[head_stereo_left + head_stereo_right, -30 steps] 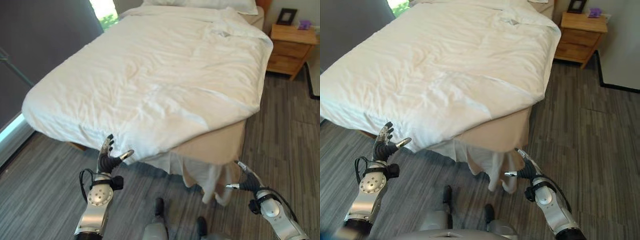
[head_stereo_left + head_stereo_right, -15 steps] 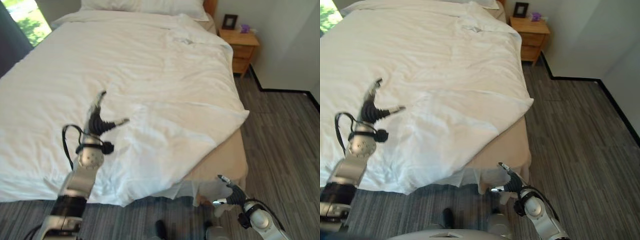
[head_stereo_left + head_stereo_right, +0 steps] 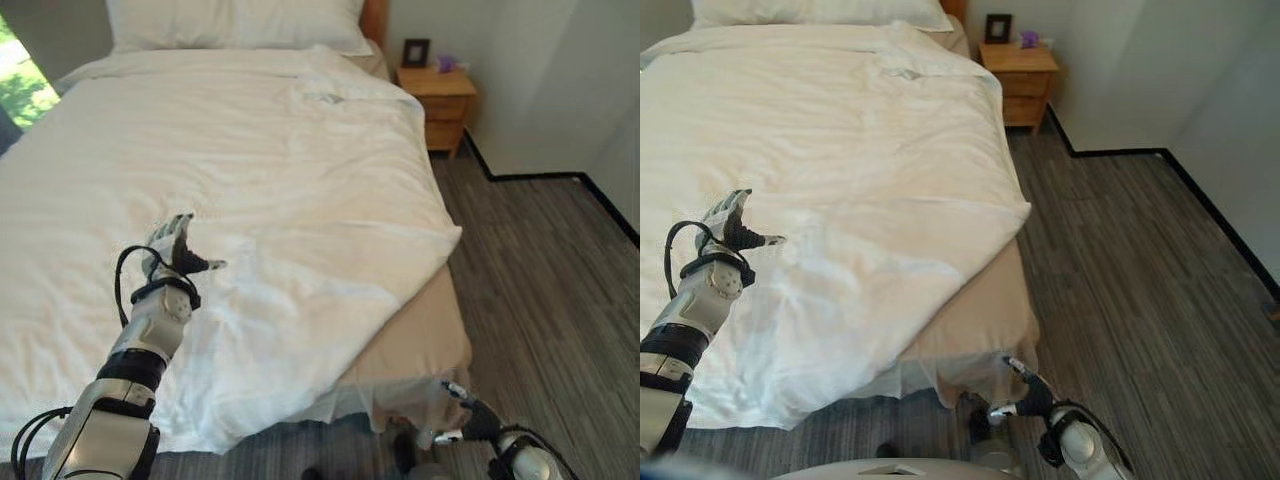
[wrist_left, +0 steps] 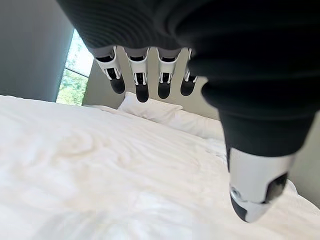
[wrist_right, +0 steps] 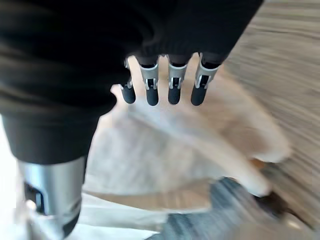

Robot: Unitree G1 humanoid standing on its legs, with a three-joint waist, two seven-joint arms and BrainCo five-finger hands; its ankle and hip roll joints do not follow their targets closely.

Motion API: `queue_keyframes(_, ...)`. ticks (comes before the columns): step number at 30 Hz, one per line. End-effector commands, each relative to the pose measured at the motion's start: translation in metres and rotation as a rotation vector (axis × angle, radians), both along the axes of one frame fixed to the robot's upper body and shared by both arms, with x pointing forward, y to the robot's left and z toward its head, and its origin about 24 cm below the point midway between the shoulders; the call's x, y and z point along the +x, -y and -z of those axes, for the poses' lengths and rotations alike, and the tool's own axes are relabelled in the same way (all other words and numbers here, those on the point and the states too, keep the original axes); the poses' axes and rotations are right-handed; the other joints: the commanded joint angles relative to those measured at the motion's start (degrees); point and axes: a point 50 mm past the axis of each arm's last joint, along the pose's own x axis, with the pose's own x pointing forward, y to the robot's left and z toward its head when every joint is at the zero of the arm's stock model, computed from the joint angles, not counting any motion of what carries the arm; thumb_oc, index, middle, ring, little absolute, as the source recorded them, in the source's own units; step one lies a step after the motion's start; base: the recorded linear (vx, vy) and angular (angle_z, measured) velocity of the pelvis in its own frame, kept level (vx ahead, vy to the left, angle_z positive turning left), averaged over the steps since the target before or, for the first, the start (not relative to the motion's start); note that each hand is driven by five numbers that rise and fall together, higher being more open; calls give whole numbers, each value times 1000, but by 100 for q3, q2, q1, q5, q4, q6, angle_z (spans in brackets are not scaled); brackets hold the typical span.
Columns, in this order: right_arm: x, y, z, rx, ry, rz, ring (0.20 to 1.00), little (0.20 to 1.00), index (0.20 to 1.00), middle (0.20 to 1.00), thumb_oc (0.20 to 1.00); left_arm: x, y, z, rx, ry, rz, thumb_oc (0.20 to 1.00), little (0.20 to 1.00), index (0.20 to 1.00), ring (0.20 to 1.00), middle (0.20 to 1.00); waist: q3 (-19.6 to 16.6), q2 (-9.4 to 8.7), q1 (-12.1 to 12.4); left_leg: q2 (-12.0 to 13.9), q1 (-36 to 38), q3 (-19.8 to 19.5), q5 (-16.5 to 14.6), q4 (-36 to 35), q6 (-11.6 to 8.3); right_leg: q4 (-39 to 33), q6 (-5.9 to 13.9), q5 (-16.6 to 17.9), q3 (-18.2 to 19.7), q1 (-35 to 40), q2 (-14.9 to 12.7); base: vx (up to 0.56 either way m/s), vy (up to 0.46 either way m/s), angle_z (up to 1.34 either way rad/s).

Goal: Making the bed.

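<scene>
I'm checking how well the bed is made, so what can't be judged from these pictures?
- The duvet: its left side is cut off by both eye views' edge.
- The mattress corner: the sheet under it is blurred in the right wrist view.
- The nightstand: the items on top are too small to identify.
- Left hand and right hand: both open, holding nothing.

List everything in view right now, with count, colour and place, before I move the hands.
Duvet: one, white, spread over the bed, its near right corner pulled back.
Mattress corner: one, beige, bared at the bed's near right.
Pillows: white, at the head of the bed; count unclear.
Nightstand: one, wooden, right of the bed's head.
Picture frame: one, dark, on the nightstand.
Small purple object: one, beside the frame.
Floor: grey planks.
Left hand: open, over the duvet.
Right hand: open, low by the bed's near right corner.
</scene>
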Motion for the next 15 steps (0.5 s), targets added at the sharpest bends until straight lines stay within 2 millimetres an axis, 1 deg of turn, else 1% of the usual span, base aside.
queue_keyframes(1, 12, -12, -6, 50, 79, -27, 1000, 1000, 1000, 1000, 1000, 23, -11, -44, 106, 76, -46, 1000, 1000, 1000, 1000, 1000, 64, -79, 1, 302, -330, -82, 106, 43, -256, 67, 374, 375, 63, -232, -303, -71, -29, -30)
queue_keyframes(2, 12, -12, -6, 51, 79, -27, 1000, 1000, 1000, 1000, 1000, 24, -11, -44, 106, 76, -46, 1000, 1000, 1000, 1000, 1000, 56, -80, 5, 302, -342, -80, 109, 43, -256, 67, 373, 379, 65, -245, -303, -109, -29, -39)
queue_keyframes(3, 16, -12, -7, 40, 96, -32, 1000, 1000, 1000, 1000, 1000, 27, -15, -38, 201, -31, -71, 1000, 1000, 1000, 1000, 1000, 122, -72, -66, 355, -534, -27, 154, 43, -272, 67, 375, 416, 173, -484, -251, -94, -23, -33)
queue_keyframes(4, 18, -10, -8, 29, 106, -36, 1000, 1000, 1000, 1000, 1000, 27, -14, -30, 228, -87, -75, 1000, 1000, 1000, 1000, 1000, 155, -63, -88, 391, -599, 0, 142, 43, -275, 67, 377, 423, 218, -574, -228, -132, -27, -36)
queue_keyframes(5, 20, -9, -7, 14, 112, -34, 1000, 1000, 1000, 1000, 1000, 28, -12, -23, 233, -127, -77, 896, 896, 896, 896, 896, 196, -56, -123, 427, -694, 9, 182, 43, -281, 67, 371, 444, 256, -671, -211, -95, -17, -33)
queue_keyframes(6, 24, -10, -8, 5, 123, -39, 1000, 1000, 1000, 1000, 1000, 28, -10, -17, 226, -153, -79, 241, 241, 241, 241, 241, 253, -53, -150, 448, -766, 17, 212, 43, -285, 67, 364, 467, 278, -758, -191, -113, -23, -25)
queue_keyframes(7, 28, -11, -8, 0, 133, -39, 1000, 1000, 1000, 1000, 1000, 28, -7, -11, 209, -169, -83, 200, 200, 200, 200, 200, 294, -46, -177, 457, -825, 22, 232, 43, -286, 67, 370, 470, 304, -826, -171, -111, -20, -24)
queue_keyframes(9, 33, -10, -10, -8, 148, -36, 1000, 1000, 1000, 1000, 1000, 24, -3, 6, 190, -237, -79, 200, 200, 200, 200, 200, 329, -30, -215, 494, -898, 59, 244, 43, -286, 67, 380, 454, 353, -931, -127, -65, -13, -18)
queue_keyframes(10, 33, -10, -10, -8, 148, -36, 1000, 1000, 1000, 1000, 1000, 24, -3, 6, 190, -237, -79, 200, 200, 200, 200, 200, 326, -28, -211, 495, -900, 62, 244, 43, -286, 67, 380, 455, 356, -935, -126, -6, -8, -14)
queue_keyframes(11, 32, -9, -9, -12, 144, -31, 1000, 1000, 1000, 1000, 1000, 21, 8, 25, 183, -297, -45, 200, 200, 200, 200, 200, 331, -13, -225, 518, -875, 119, 242, 43, -288, 67, 390, 427, 392, -939, -112, 21, -11, -12)
queue_keyframes(12, 31, -7, -9, -17, 140, -27, 1000, 1000, 1000, 1000, 1000, 24, 20, 32, 164, -304, -11, 200, 200, 200, 200, 200, 338, -1, -216, 523, -825, 142, 229, 43, -289, 67, 390, 404, 407, -894, -116, 25, -13, -10)
queue_keyframes(13, 31, -8, -10, -17, 147, -30, 1000, 1000, 1000, 1000, 1000, 28, 32, 34, 146, -293, 22, 200, 200, 200, 200, 200, 349, 10, -218, 520, -782, 136, 224, 43, -284, 67, 386, 382, 416, -854, -118, 10, -24, -5)
queue_keyframes(14, 32, -7, -11, -25, 152, -34, 1000, 1000, 1000, 1000, 1000, 39, 63, 32, 106, -248, 113, 200, 200, 200, 200, 200, 357, 40, -240, 497, -706, 123, 214, 43, -278, 67, 384, 347, 406, -771, -137, -7, -14, -6)
queue_keyframes(15, 32, -6, -11, -33, 147, -35, 1000, 1000, 1000, 1000, 1000, 46, 84, 28, 50, -202, 172, 200, 200, 200, 200, 200, 358, 61, -241, 478, -653, 105, 206, 43, -271, 67, 390, 331, 389, -703, -156, -13, -10, -6)
